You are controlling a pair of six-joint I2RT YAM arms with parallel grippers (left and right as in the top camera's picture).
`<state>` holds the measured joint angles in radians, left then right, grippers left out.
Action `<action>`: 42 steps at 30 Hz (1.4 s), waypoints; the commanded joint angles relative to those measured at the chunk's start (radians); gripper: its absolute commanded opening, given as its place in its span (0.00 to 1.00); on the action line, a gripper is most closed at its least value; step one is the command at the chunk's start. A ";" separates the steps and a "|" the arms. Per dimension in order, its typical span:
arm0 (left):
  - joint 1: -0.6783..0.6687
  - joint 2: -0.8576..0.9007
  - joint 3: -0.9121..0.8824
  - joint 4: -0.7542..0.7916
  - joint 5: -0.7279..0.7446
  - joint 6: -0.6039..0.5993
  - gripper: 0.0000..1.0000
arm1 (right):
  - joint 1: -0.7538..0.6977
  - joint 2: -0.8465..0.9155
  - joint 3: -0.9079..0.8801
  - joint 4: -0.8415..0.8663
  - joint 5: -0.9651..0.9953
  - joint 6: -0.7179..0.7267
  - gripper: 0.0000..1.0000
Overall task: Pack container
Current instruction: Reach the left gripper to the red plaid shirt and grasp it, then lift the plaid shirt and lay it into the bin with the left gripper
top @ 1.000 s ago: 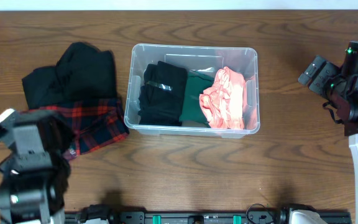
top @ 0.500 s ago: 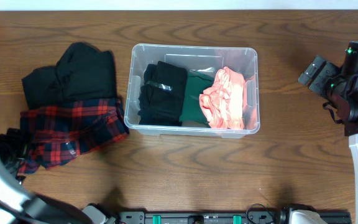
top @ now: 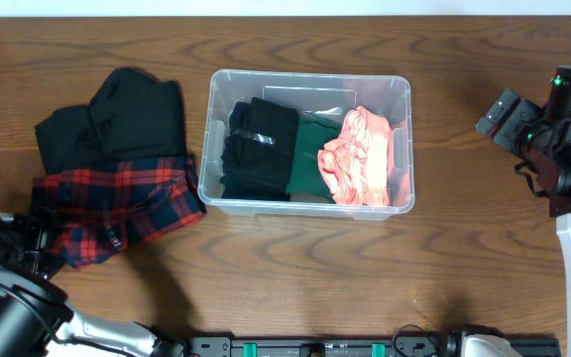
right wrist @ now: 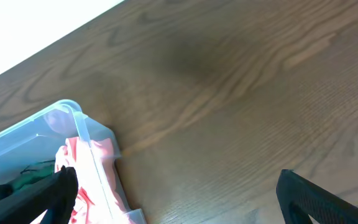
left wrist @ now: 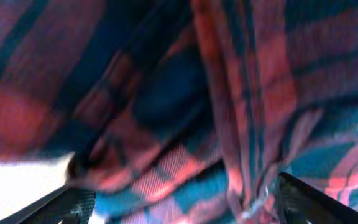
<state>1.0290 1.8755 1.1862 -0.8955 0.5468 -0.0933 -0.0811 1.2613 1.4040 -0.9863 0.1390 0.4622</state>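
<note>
The clear plastic container (top: pixel 310 75) stands mid-table. It holds a black garment (top: pixel 258 149), a green garment (top: pixel 310 159) and a pink garment (top: pixel 360 159) side by side. A red plaid shirt (top: pixel 117 208) and a black garment (top: pixel 112 119) lie on the table to its left. My left gripper (top: pixel 23 240) is open at the plaid shirt's lower left edge. In the left wrist view the plaid cloth (left wrist: pixel 185 93) fills the frame between the spread fingers (left wrist: pixel 182 211). My right gripper (top: pixel 502 114) is open and empty, right of the container, over bare table (right wrist: pixel 179 208).
The container's corner (right wrist: pixel 82 134) with pink cloth shows at the lower left of the right wrist view. Bare wooden table (top: pixel 305 278) lies in front of the container. A black rail (top: pixel 315 347) runs along the front edge.
My left arm has swung down, uncovering more of the plaid shirt, and its gripper is now at the shirt's lower left edge. The right arm has not moved.
</note>
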 commanded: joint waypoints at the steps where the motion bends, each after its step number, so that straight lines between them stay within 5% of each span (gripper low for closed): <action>1: -0.015 0.031 -0.007 0.048 0.045 0.052 0.92 | -0.006 -0.003 0.008 -0.002 0.011 -0.003 0.99; 13: -0.109 0.164 -0.007 0.131 0.018 0.044 0.88 | -0.006 -0.003 0.008 -0.002 0.011 -0.003 0.99; 19: -0.134 0.202 -0.007 0.115 0.018 0.044 0.47 | -0.006 -0.003 0.008 -0.002 0.010 -0.003 0.99; 25: -0.134 0.161 -0.006 0.085 0.023 0.043 0.19 | -0.006 -0.003 0.008 -0.002 0.011 -0.004 0.99; 29: -0.134 0.057 0.012 0.042 0.056 0.033 0.06 | -0.006 -0.003 0.008 -0.002 0.010 -0.003 0.99; 34: -0.134 -0.168 0.074 -0.086 0.090 0.006 0.06 | -0.006 -0.003 0.008 -0.002 0.011 -0.003 0.99; 42: -0.140 -0.607 0.109 -0.173 0.485 -0.008 0.06 | -0.006 -0.003 0.008 -0.002 0.011 -0.003 0.99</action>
<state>0.8982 1.3708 1.2751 -1.0554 0.7914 -0.0818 -0.0814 1.2613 1.4040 -0.9863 0.1390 0.4622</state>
